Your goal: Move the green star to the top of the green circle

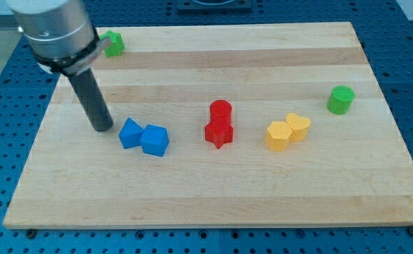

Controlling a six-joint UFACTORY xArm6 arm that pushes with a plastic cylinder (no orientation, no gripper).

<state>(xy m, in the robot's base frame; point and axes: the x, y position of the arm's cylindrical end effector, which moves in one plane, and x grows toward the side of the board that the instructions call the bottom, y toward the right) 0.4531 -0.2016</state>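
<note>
Green marks both task pieces: the green star (pixel 113 43) sits at the wooden board's (pixel 213 204) top-left edge, partly hidden behind the arm, so its pointing and long axis cannot be told, while the green circle (pixel 340 99) stands near the right edge, well apart. My tip (pixel 103 128), a bare rod holding nothing, rests just left of the two touching blue blocks (pixel 144 135), below the star. Red blocks (pixel 220 123) and yellow blocks (pixel 287 131) lie between, with bare wood along the top.

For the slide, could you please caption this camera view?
My tip rests left of two blue blocks, far from the green star block at the wooden board's top-left and the green cylinder at right.
</note>
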